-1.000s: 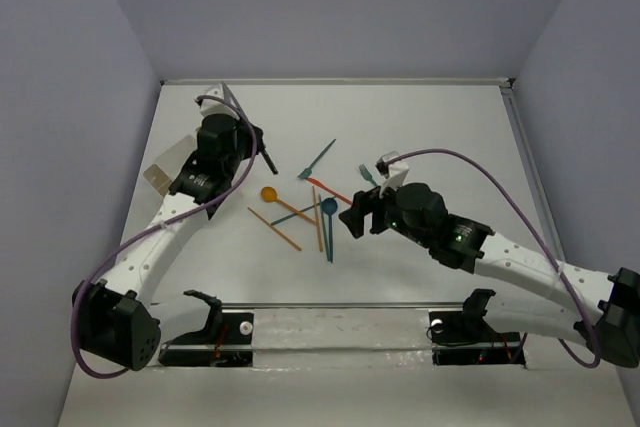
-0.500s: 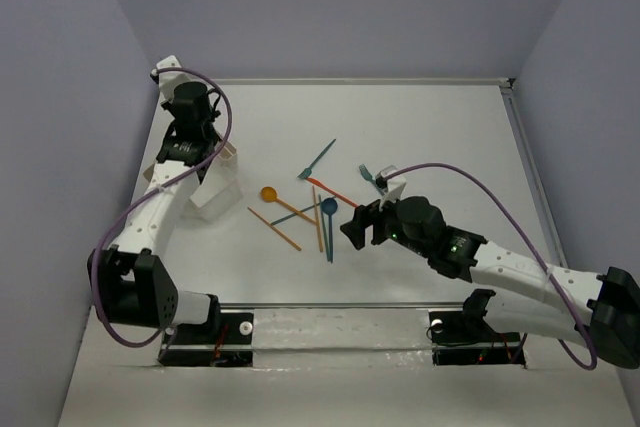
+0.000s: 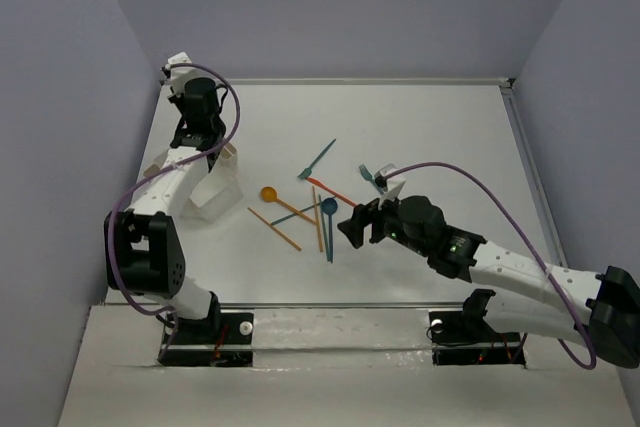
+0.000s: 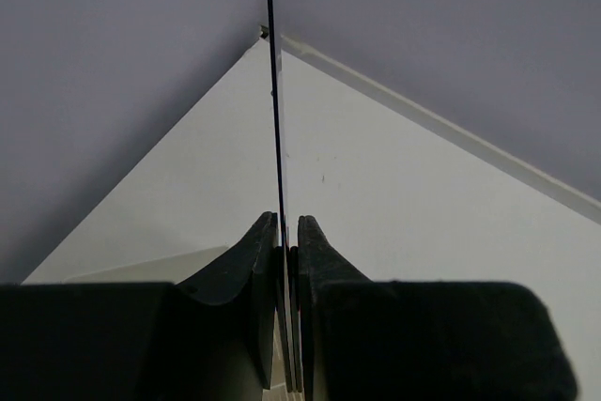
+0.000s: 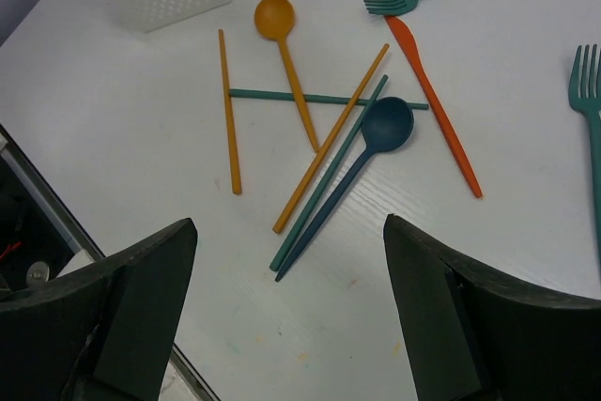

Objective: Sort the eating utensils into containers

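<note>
Sorting in progress: at the far left of the white counter (image 3: 430,127), the robot's left tool (image 4: 286,232) pinches a thin dark grey plastic utensil (image 4: 275,110), seen edge-on. It is close above the white perforated plastic organiser (image 3: 216,190). The right tool (image 5: 286,237) hangs spread over the loose pile, which holds an orange plastic spoon (image 5: 274,18), a dark blue plastic spoon (image 5: 387,124), a red-orange plastic knife (image 5: 437,110) and crossed orange and teal sticks (image 5: 324,143).

The step in hand looks to be the drop of the dark piece. It would go best with the piece upright and its lower end inside one compartment before the fingers part. Whether it is lined up with a compartment cannot be told.

For the right arm, the teal plastic fork (image 5: 587,82) lying apart from the pile seems the easier pick.
</note>
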You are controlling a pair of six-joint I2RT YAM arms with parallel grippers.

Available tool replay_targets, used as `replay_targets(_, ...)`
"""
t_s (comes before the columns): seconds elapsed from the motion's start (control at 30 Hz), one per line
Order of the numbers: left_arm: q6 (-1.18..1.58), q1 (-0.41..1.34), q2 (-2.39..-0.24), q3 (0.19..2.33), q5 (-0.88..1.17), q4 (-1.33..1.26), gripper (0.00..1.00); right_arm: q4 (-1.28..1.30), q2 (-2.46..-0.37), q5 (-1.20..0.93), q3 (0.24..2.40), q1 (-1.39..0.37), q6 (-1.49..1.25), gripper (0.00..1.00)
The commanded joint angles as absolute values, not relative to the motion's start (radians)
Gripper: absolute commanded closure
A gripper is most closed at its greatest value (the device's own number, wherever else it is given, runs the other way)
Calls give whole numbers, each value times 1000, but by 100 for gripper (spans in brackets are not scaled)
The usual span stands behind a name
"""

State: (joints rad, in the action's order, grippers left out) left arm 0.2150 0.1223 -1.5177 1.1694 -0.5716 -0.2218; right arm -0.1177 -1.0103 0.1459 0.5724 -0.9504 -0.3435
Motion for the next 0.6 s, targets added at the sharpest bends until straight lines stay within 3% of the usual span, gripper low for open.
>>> replay_targets(0.0,169,114,-1541,1223,-621,-353,100,-183,-1019,144,560,-956,-325,13)
replay_targets(0.57,135,114,-1623,1178,-637,-442,100,-183,-1025,160,571,-956,-333,13)
